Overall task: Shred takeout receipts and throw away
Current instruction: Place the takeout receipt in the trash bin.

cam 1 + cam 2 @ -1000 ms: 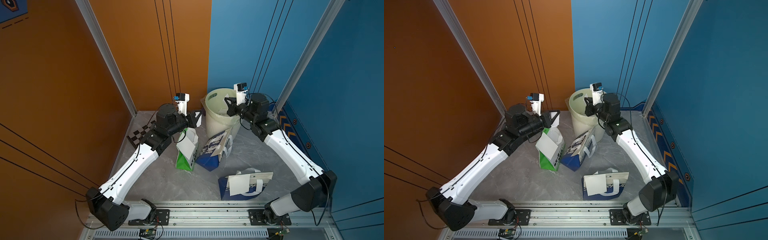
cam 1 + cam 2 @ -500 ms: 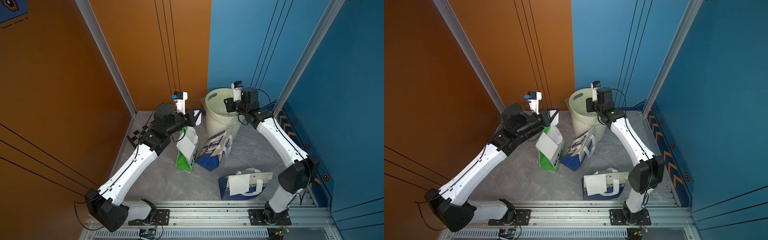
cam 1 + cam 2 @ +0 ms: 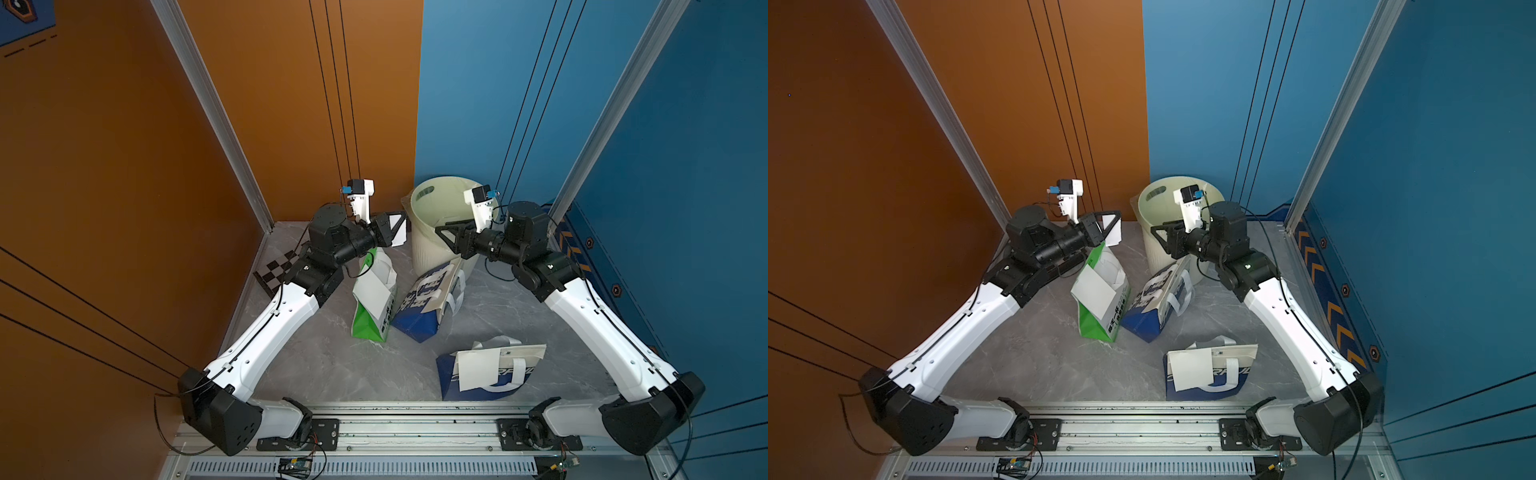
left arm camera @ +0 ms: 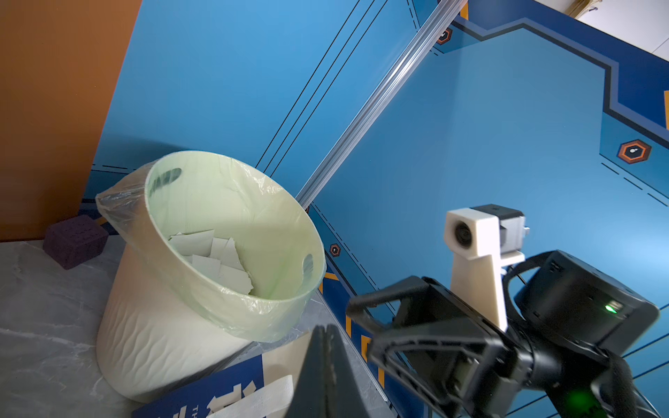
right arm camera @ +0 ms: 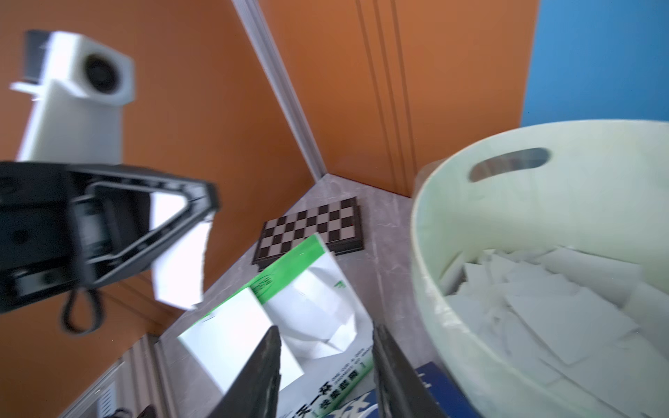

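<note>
Nearest me on the desk (image 3: 324,365), one takeout receipt (image 3: 478,368) lies on the flat blue-white bag (image 3: 446,382). Further in, a second receipt (image 3: 374,291) sits on the green-white bag (image 3: 365,326), beside the leaning blue-white bag (image 3: 419,324). My left end effector (image 3: 404,215) is clamped on a torn receipt piece (image 3: 399,235). My right end effector (image 3: 439,231) has its jaws apart, empty, at the lined waste bin (image 3: 428,253), where receipt scraps (image 4: 213,257) lie.

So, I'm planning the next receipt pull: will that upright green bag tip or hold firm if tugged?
Likely tips: the green bag stands tall on a small base. Its paper walls look creased at the top, so they'd probably buckle, not resist.
</note>
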You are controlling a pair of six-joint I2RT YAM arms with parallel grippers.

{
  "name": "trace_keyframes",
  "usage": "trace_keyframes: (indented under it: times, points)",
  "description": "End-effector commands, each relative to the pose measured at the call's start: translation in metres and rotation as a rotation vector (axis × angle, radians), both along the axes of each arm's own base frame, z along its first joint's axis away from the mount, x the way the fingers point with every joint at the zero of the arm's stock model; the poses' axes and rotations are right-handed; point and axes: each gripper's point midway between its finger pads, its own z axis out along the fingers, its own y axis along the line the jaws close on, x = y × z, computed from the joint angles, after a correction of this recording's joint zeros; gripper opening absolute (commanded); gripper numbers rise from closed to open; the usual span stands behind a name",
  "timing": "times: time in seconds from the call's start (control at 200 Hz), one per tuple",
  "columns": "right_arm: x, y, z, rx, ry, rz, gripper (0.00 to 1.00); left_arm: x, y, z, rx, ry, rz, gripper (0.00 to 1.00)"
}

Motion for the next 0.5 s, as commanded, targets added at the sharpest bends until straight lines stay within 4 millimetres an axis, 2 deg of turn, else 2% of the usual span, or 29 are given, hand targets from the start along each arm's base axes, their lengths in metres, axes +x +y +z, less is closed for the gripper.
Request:
trace_keyframes:
  times: [0.0,0.285,0.395,0.49]
  points:
    - [-0.028,0.029,0.012,0.113,0.011,0.173,0.48,-0.007,-0.012,0.005,-0.031,-0.016,-0.068,0.00]
    - [-0.037,0.056,0.019,0.233,0.078,0.293,0.53,-0.022,-0.023,0.018,-0.064,-0.055,-0.144,0.00]
    - [-0.038,0.060,0.017,0.228,0.081,0.301,0.50,-0.024,-0.025,0.018,-0.062,-0.056,-0.152,0.00]
    - [-0.041,0.063,0.019,0.231,0.073,0.316,0.44,-0.024,-0.026,0.018,-0.063,-0.058,-0.155,0.00]
